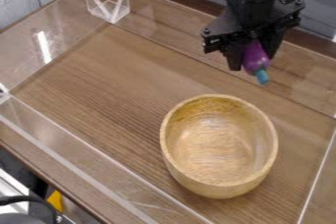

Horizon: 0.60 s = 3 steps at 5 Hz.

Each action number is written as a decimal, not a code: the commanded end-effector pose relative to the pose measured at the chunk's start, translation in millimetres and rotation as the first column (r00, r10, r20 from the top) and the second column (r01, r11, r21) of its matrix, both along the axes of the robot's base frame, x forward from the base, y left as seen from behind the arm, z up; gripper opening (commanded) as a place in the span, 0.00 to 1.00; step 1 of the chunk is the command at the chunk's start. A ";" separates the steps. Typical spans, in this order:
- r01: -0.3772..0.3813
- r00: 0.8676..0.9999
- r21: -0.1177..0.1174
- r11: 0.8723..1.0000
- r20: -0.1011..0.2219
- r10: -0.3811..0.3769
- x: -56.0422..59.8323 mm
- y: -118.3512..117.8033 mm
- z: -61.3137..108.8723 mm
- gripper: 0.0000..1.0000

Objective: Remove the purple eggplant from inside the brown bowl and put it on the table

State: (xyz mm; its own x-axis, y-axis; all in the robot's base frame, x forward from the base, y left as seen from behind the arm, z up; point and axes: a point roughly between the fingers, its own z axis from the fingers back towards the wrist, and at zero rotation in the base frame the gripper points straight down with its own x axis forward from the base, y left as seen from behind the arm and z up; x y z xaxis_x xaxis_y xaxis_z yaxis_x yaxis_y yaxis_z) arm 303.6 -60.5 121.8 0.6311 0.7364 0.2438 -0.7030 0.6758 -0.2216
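Note:
The brown bowl point(221, 144) sits on the table point(118, 81) at the lower right, its inside bare. Above and behind the bowl's far rim, my black gripper point(252, 55) points steeply down and is shut on the purple eggplant point(256, 60). The eggplant hangs in the air between the fingers, its teal stem tip point(261, 75) pointing down. Only the upper part of the eggplant is hidden by the fingers.
Clear acrylic walls point(53, 31) run around the table's edges. A small clear acrylic stand point(106, 4) is at the back left. Bare wood lies left of the bowl and behind it.

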 end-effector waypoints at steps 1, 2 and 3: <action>0.076 0.995 0.028 0.997 0.065 -0.077 10.1 -10.1 12.7 0.00; 0.118 0.989 0.065 0.991 0.084 -0.124 28.1 -0.6 7.2 0.00; 0.160 0.981 0.103 0.982 0.091 -0.169 42.8 9.0 3.0 0.00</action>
State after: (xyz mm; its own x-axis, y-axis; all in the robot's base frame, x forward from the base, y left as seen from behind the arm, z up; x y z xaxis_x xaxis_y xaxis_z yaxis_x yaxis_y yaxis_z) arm 337.3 -51.6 104.8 0.7330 0.5942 0.3312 -0.5727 0.8018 -0.1709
